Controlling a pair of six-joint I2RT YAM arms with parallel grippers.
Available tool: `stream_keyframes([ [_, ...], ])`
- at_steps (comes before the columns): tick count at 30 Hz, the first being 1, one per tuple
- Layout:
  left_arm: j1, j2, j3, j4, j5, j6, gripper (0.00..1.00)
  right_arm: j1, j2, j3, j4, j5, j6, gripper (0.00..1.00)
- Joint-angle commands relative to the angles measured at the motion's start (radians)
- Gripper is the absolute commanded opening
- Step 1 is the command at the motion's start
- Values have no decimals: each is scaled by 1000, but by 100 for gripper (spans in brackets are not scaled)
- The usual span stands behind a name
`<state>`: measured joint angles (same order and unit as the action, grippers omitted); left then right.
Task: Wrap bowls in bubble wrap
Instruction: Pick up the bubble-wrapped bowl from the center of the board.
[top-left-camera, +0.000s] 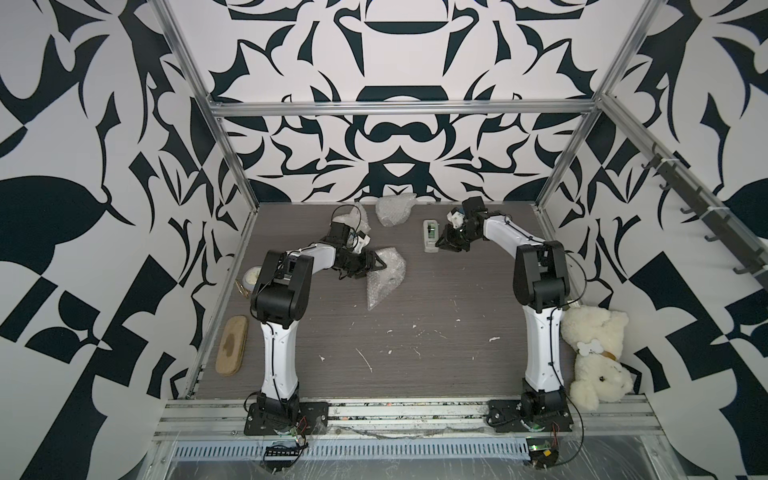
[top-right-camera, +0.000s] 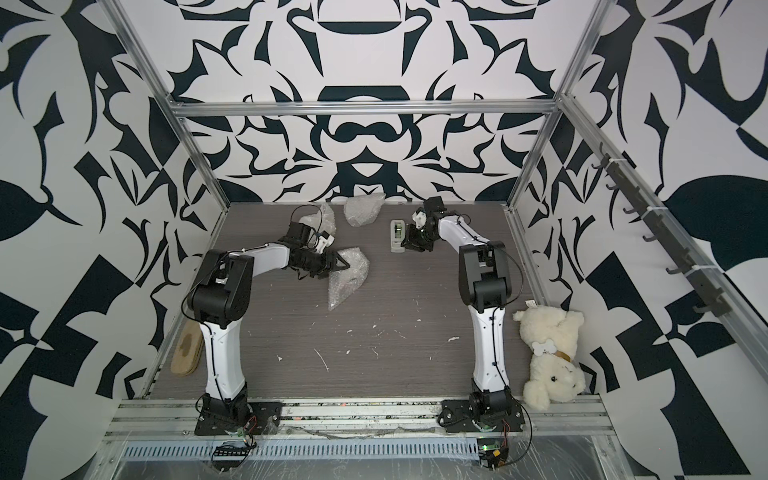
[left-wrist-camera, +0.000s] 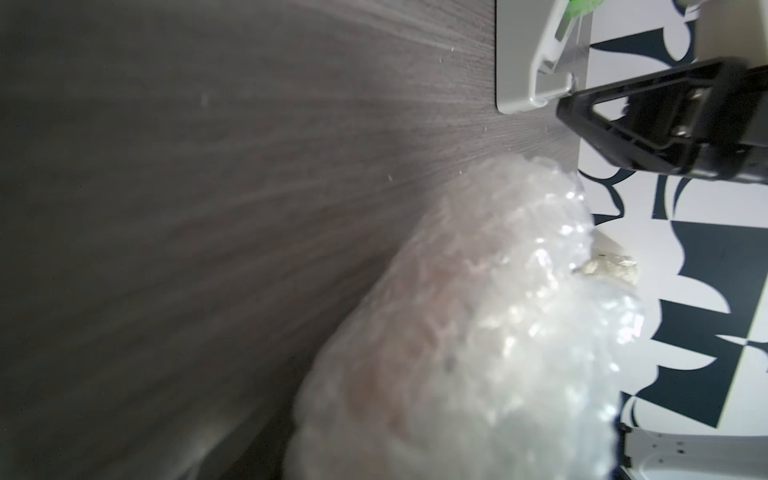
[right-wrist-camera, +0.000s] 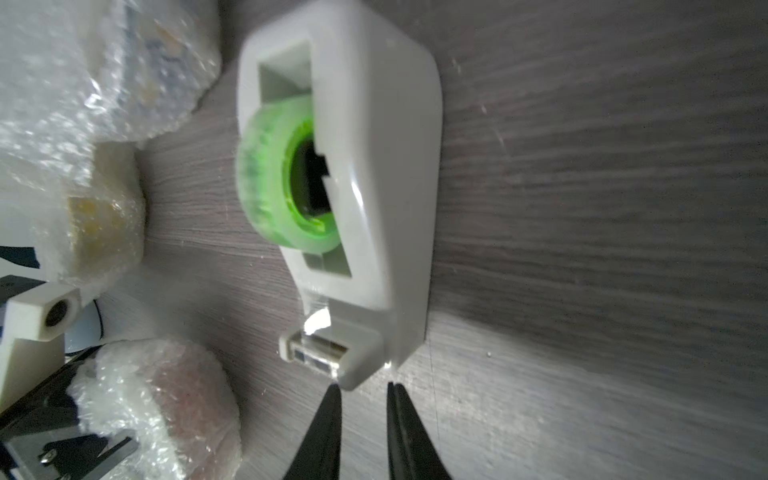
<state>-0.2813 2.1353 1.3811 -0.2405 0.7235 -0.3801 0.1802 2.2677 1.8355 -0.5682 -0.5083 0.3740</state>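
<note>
**Twin arms in black and white**

The left arm (top-left-camera: 276, 353) and right arm (top-left-camera: 540, 349) share one livery: glossy white shells on the long links, boxy matte-black housings at the joints. Thin black cables run along the white covers, which are dotted with small dark screws. Red and black wires trail by the black base plates (top-left-camera: 313, 409). The left end effector (top-left-camera: 380, 264) and right end effector (right-wrist-camera: 363, 388) carry slim black fingers, framed like open triangles.

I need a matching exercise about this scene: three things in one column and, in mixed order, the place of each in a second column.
Things:
1. white plastic tape dispenser
2. cream plush teddy bear
3. tan oval pad

Places:
A. beside the right arm
B. at the left edge of the table
C. just ahead of the fingers of the right gripper

Pairs: 1-C, 2-A, 3-B.
</note>
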Motion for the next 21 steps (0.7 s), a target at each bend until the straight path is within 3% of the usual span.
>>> stream_keyframes([
  [1,2,53,45,-154,-11,108,58,12,-34,51,-1,-5,-36,24],
  [7,2,67,69,-192,-12,143,61,-2,-54,55,24,-3,-28,24],
  [21,-4,67,46,-151,1,111,62,-7,119,235,-64,-65,-41,25],
])
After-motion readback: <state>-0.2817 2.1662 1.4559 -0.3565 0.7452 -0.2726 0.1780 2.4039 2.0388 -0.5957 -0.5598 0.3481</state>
